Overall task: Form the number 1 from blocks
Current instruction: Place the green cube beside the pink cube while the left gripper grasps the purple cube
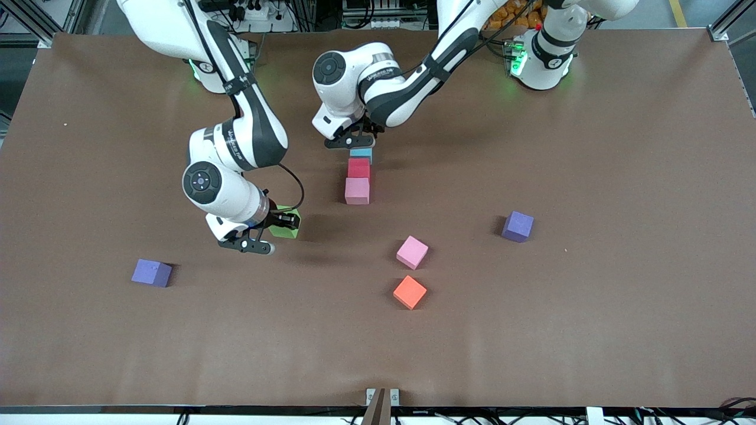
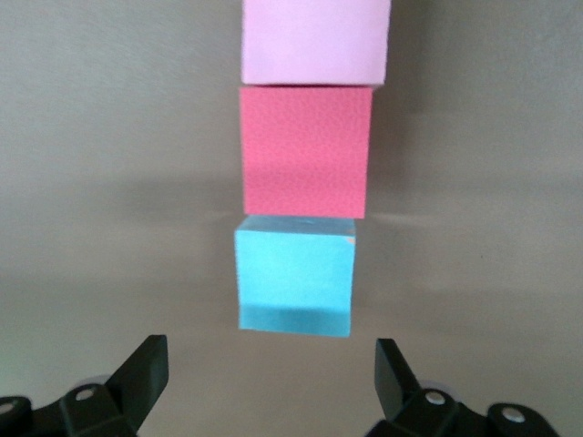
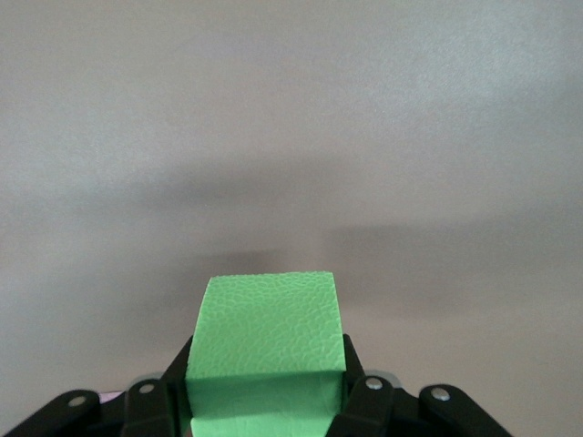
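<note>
Three blocks lie in a straight row: light blue (image 1: pixel 361 153) (image 2: pixel 294 282), red (image 1: pixel 358 168) (image 2: pixel 306 150) and pink (image 1: pixel 357 190) (image 2: pixel 314 41), the pink one nearest the front camera. My left gripper (image 1: pixel 358 145) (image 2: pixel 271 382) hovers open just above the light blue block, with nothing between its fingers (image 2: pixel 146 369). My right gripper (image 1: pixel 286 222) (image 3: pixel 266 401) is shut on a green block (image 1: pixel 285 224) (image 3: pixel 266 341), over bare table toward the right arm's end from the row.
Loose blocks lie on the brown table (image 1: pixel 590 295): a second pink one (image 1: pixel 411 252), an orange one (image 1: pixel 409 291) nearer the front camera, a purple one (image 1: pixel 517 226) toward the left arm's end, and another purple one (image 1: pixel 152 273) toward the right arm's end.
</note>
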`<action>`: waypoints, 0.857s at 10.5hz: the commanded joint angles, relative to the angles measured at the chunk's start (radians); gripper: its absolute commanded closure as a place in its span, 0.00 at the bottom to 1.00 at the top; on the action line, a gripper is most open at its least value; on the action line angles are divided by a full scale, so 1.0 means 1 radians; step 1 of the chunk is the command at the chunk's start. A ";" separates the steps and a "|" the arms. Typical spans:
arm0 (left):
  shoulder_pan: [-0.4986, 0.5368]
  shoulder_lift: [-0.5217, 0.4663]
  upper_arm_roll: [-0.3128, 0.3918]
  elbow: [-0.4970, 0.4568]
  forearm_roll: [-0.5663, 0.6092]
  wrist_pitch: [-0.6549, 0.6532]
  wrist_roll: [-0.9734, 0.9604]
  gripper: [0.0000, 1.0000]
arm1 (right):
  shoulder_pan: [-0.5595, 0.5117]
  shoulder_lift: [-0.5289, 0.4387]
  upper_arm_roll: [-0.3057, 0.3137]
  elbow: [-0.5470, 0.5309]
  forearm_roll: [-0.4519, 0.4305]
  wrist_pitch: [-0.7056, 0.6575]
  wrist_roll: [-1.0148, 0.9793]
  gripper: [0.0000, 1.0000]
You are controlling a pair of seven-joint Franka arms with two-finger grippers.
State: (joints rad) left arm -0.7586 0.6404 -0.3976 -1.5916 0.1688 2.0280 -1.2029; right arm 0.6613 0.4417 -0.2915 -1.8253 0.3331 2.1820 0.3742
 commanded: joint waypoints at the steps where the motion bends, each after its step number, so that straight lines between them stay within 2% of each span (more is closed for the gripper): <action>1: 0.074 -0.077 0.008 -0.019 0.028 -0.083 -0.014 0.00 | 0.003 -0.035 0.006 -0.017 -0.008 -0.005 -0.018 0.41; 4: 0.310 -0.148 0.008 -0.077 0.032 -0.100 0.109 0.00 | 0.069 -0.011 0.005 0.027 -0.002 -0.001 -0.008 0.43; 7: 0.522 -0.162 0.006 -0.100 0.083 -0.100 0.297 0.00 | 0.132 0.076 0.003 0.134 -0.002 -0.002 -0.008 0.43; 9: 0.620 -0.201 0.005 -0.206 0.132 -0.028 0.421 0.00 | 0.168 0.155 -0.001 0.208 0.003 -0.001 -0.005 0.43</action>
State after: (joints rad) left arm -0.1862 0.5057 -0.3759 -1.6812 0.2543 1.9417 -0.8367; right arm 0.8109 0.5121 -0.2833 -1.7051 0.3334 2.1865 0.3642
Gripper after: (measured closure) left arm 0.000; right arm 0.392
